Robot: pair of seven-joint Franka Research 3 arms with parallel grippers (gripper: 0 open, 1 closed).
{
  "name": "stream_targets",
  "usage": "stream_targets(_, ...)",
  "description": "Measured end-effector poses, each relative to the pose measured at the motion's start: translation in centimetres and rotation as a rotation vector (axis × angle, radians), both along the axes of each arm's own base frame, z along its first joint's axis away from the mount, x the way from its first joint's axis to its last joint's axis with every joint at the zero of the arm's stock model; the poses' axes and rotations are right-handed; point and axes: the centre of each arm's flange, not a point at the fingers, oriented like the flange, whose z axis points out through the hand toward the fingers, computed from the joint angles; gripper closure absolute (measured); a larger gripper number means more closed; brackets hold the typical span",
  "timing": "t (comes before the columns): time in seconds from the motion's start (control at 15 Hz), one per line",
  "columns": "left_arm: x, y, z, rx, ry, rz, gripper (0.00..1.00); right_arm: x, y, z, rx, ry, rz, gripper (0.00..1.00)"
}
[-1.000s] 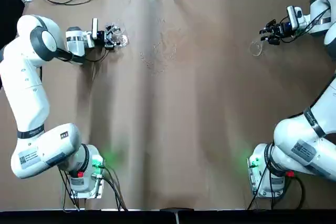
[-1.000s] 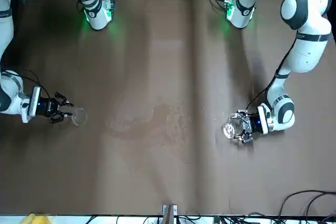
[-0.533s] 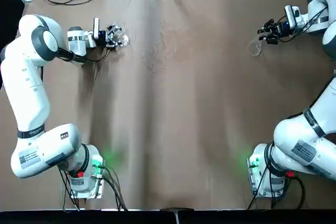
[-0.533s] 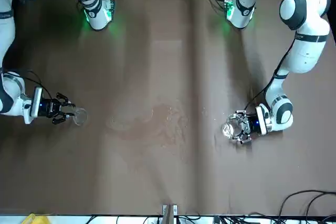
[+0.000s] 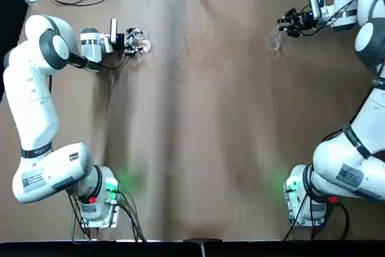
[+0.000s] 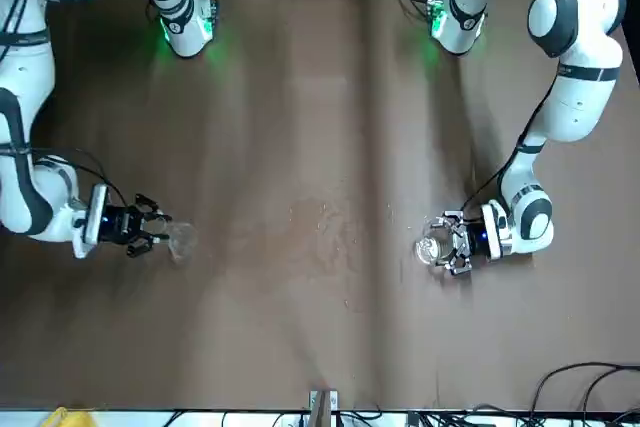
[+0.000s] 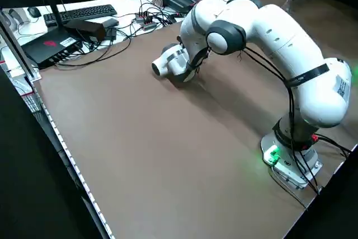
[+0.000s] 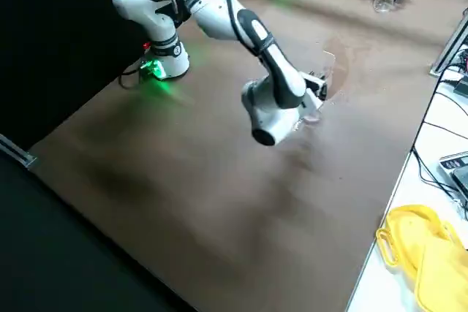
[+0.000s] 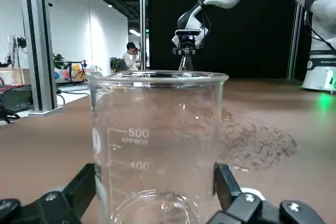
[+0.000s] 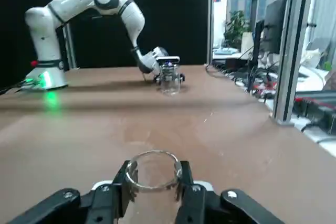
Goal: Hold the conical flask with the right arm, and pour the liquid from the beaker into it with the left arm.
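My right gripper (image 10: pixel 153 192), fingers clamped on the conical flask (image 10: pixel 154 176), has carried it inward over the desk (image 5: pixel 216 136). My left gripper (image 9: pixel 157 195) stays closed around the beaker (image 9: pixel 156 145), well apart, so pouring has not begun.

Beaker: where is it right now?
Top view: the beaker sits at the table's far left, between the left gripper's fingers, just left of the stained patch.
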Motion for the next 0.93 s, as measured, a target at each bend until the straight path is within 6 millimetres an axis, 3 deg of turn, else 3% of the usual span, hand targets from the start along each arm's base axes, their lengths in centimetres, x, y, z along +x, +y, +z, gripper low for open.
stream_targets(0.07,0.4,-0.4,0.7,0.002,0.017,-0.006,0.04,0.5,1.5,0.1,0.012,-0.005,-0.008,0.61)
stream_targets(0.13,1.4,-1.3,2.7,0.006,0.070,-0.019,0.04,1.1,4.4,0.1,0.035,-0.006,-0.021,0.61)
stream_targets(0.33,2.8,-3.0,6.6,0.034,0.124,-0.031,0.04,0.9,9.3,0.2,0.092,0.012,-0.045,0.61)
stream_targets(0.53,3.9,-4.9,10.2,0.067,0.195,-0.034,0.04,-0.4,14.9,0.2,0.115,0.048,-0.083,0.61)
stream_targets(0.93,4.7,-9.6,14.7,0.116,0.341,-0.034,0.04,-3.5,27.6,0.5,0.097,0.107,-0.194,0.61)
